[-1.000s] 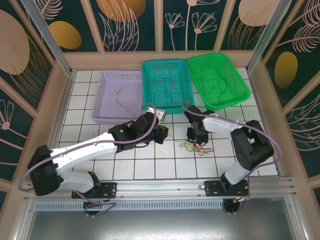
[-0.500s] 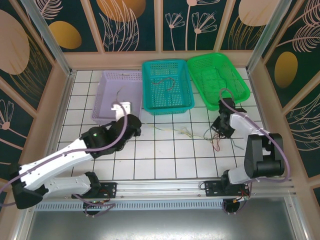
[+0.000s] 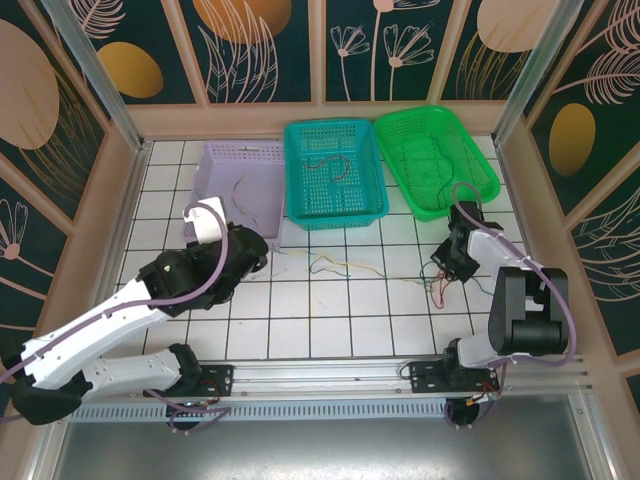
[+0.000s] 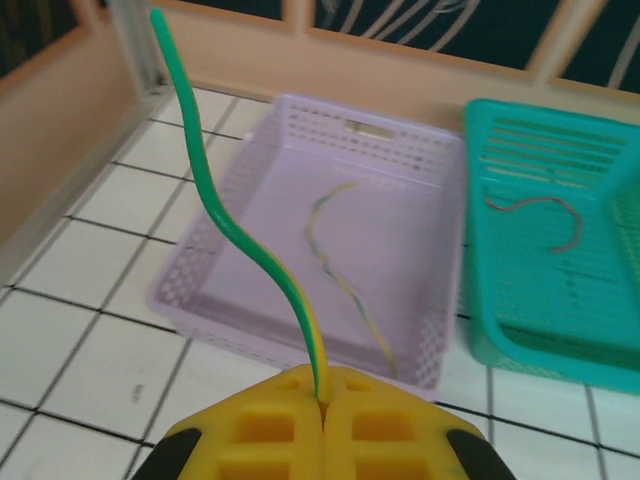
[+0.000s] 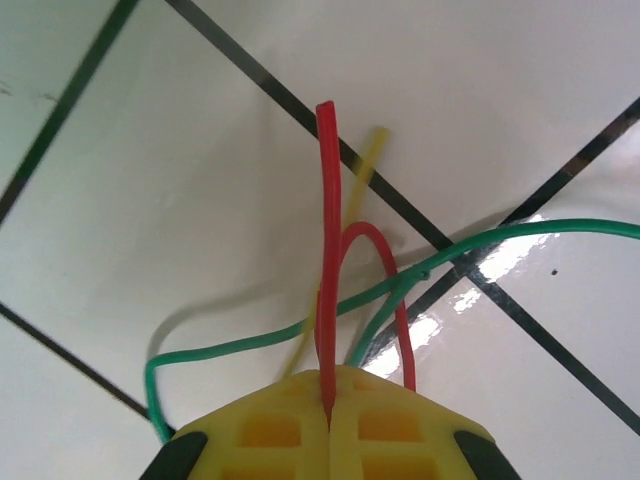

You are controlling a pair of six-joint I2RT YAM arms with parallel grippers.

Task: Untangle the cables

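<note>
My left gripper [image 4: 322, 398] is shut on a green-yellow cable [image 4: 240, 235] that curves up from its yellow pads. From above, this gripper [image 3: 262, 263] hangs in front of the purple basket, and a pale yellow-green cable [image 3: 340, 265] lies stretched across the tiles to its right. My right gripper [image 5: 328, 402] is shut on a red cable [image 5: 328, 230] just above the floor. A green cable [image 5: 480, 245] and a yellow cable [image 5: 366, 160] cross behind the red one. In the top view the right gripper [image 3: 448, 268] sits at the right, with red and green loops [image 3: 440, 290] beneath it.
Three baskets stand along the back: purple [image 3: 215, 190], teal [image 3: 330, 215] and green [image 3: 440, 205], each with a cable inside. In the left wrist view the purple basket [image 4: 400, 150] holds a pale cable [image 4: 335, 250] and the teal basket [image 4: 500, 330] holds a brownish one [image 4: 540, 205].
My two grippers have drawn apart, the left going left and back, the right going right. The bundle between them has spread out, and one cable now lies stretched across the tiles.
</note>
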